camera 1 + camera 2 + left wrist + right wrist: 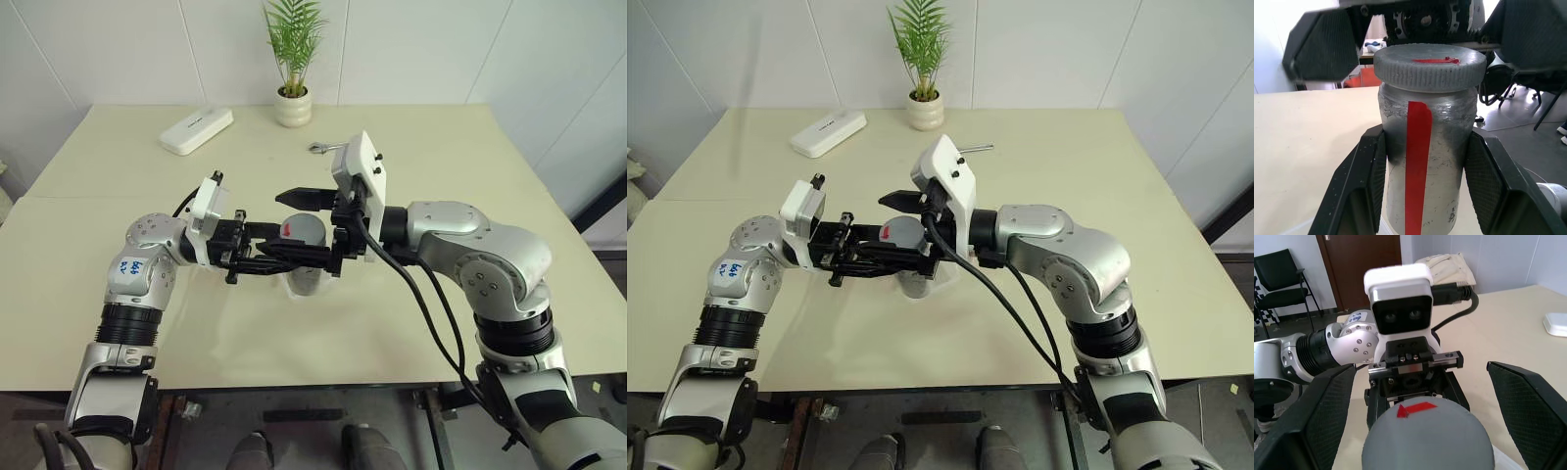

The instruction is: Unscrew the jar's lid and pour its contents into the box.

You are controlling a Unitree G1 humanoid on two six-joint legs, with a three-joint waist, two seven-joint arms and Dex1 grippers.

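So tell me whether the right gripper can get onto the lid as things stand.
Probably yes. The right gripper is open with a finger on each side of the lid, not yet gripping it, while the left gripper clamps the jar lower down.

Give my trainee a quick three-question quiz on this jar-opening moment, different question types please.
1. True or false: the left gripper is shut on the jar.
2. Where do the right gripper's fingers stand? A) clamped on the lid B) open, either side of the lid C) resting on the table
3. Fill in: the lid is ___ the jar.

Key: 1 true. 2 B, open beside the lid, not yet gripping it. 3 on, as it sits screwed atop the jar with its red mark up.
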